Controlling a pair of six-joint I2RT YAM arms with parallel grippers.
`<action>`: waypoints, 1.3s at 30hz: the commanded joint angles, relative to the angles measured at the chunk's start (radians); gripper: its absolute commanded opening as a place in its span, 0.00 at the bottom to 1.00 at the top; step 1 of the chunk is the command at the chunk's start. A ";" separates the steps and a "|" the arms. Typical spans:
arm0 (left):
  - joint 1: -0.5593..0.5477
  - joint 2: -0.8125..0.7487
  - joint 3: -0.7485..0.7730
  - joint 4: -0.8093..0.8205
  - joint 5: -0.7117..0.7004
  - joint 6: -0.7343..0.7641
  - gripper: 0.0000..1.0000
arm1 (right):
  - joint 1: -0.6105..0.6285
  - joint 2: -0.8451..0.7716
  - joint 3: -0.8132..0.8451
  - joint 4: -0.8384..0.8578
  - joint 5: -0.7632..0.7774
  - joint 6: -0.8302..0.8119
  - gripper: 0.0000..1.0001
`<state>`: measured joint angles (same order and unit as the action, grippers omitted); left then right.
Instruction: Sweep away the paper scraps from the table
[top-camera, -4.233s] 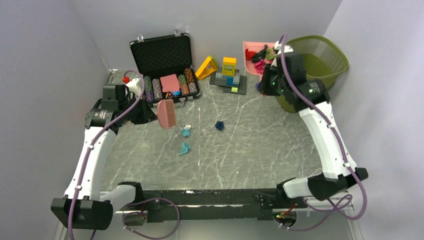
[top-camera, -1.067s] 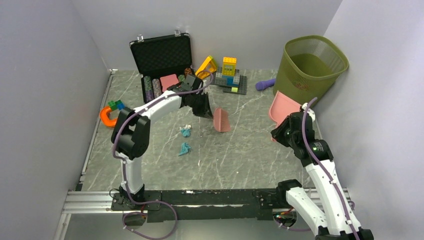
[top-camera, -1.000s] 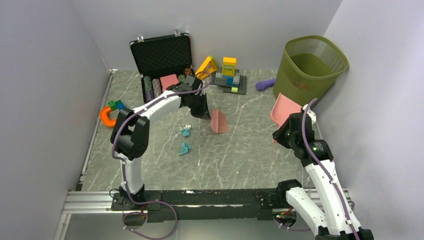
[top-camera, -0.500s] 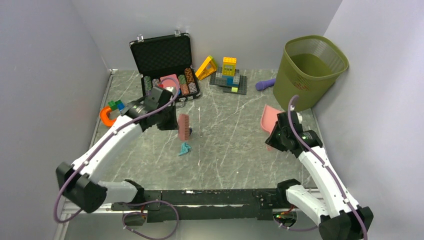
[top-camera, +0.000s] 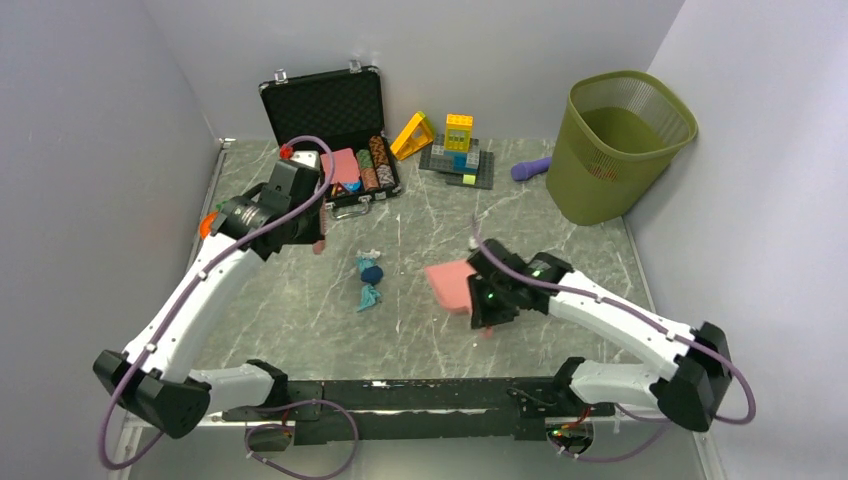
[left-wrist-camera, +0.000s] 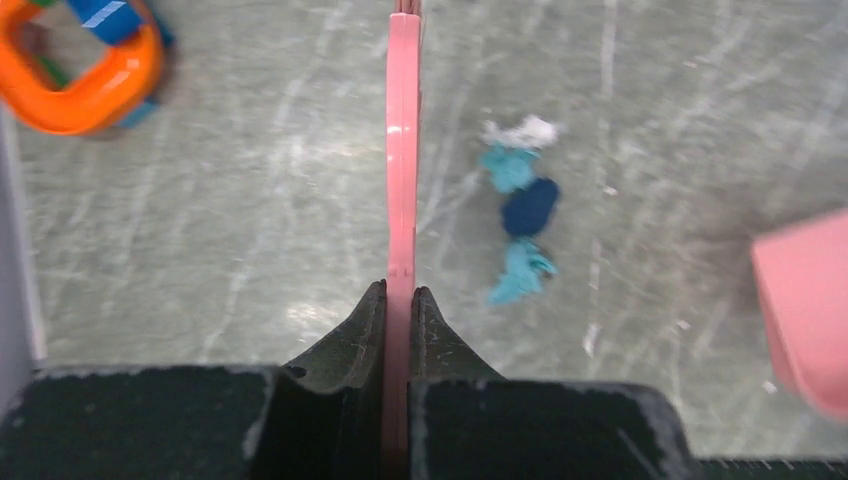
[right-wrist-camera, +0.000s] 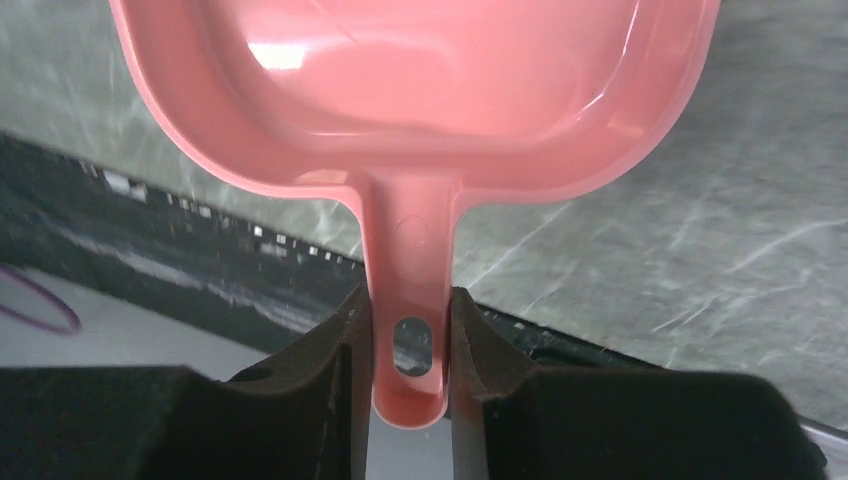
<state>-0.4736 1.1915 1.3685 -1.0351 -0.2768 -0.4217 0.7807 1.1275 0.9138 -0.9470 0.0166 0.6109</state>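
Observation:
A small cluster of paper scraps (top-camera: 371, 276) lies on the table (top-camera: 560, 240) left of centre: white, teal, dark blue and teal wads. The left wrist view shows them too (left-wrist-camera: 523, 205). My left gripper (top-camera: 303, 222) is shut on a pink brush (left-wrist-camera: 403, 150), seen edge-on, held to the left of the scraps. My right gripper (top-camera: 487, 297) is shut on the handle of a pink dustpan (top-camera: 450, 285), whose pan lies to the right of the scraps. The right wrist view shows the pan (right-wrist-camera: 420, 100) empty and the jaws (right-wrist-camera: 408, 305) clamping its handle.
An open black case (top-camera: 335, 130) with poker chips stands at the back left. Building blocks (top-camera: 455, 150) and a purple object (top-camera: 530, 170) lie at the back. A green basket (top-camera: 620, 140) stands back right. An orange ring toy (left-wrist-camera: 85, 65) lies by the left edge.
My right arm swung the dustpan left to the table's middle, close to the scraps. My left gripper pulled the brush back left. A dark blue scrap now sits among the teal ones.

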 joint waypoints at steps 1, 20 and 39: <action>0.049 0.065 0.044 0.017 -0.170 0.078 0.00 | 0.191 0.078 0.059 -0.088 -0.002 0.049 0.00; -0.010 0.651 0.367 0.018 -0.104 0.396 0.00 | 0.514 0.512 0.309 -0.118 -0.123 -0.047 0.00; -0.149 0.890 0.559 -0.208 0.257 0.527 0.00 | 0.330 0.663 0.368 -0.085 -0.125 -0.225 0.00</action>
<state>-0.6060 2.0758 1.9034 -1.1522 -0.2905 0.1234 1.1233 1.7611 1.2503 -1.0248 -0.1158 0.4343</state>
